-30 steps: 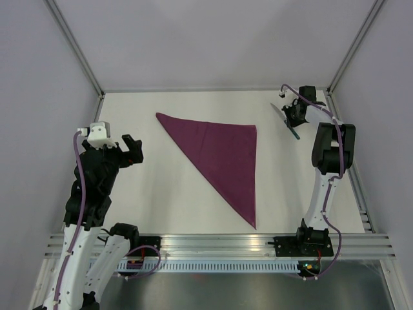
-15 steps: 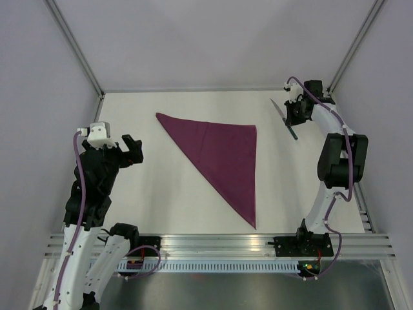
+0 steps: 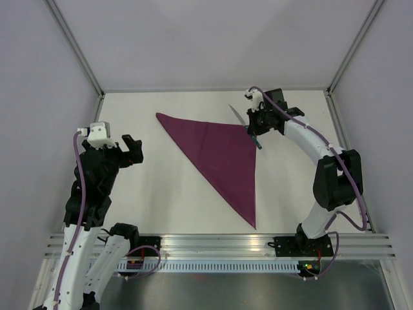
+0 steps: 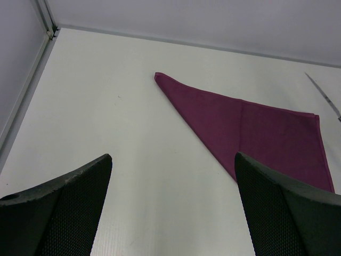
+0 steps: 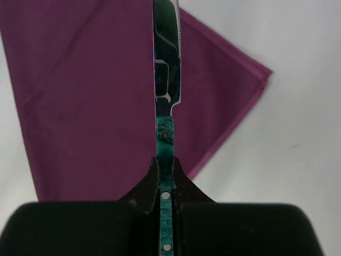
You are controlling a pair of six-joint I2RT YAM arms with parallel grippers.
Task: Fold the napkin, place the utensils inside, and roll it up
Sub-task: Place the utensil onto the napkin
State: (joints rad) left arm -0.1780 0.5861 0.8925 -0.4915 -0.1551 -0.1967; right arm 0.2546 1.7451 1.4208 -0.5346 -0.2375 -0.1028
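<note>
Right tool (image 5: 166,176) is clamped on the green handle of a knife (image 5: 167,80), its serrated blade held over the far right corner of the napkin (image 3: 222,155). The napkin is folded into a triangle and laid flat on the desk (image 3: 161,187). Left tool (image 3: 132,150) is held wide open, well apart from it.

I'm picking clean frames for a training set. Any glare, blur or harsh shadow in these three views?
Top external: soft, even light, faint shadows only, napkin sharp. Left wrist: napkin in focus, the open jaws up front dark and slightly soft. Right wrist: the knife blade mirrors dark and reddish patches; the black shut jaws at the bottom edge are blurred.
</note>
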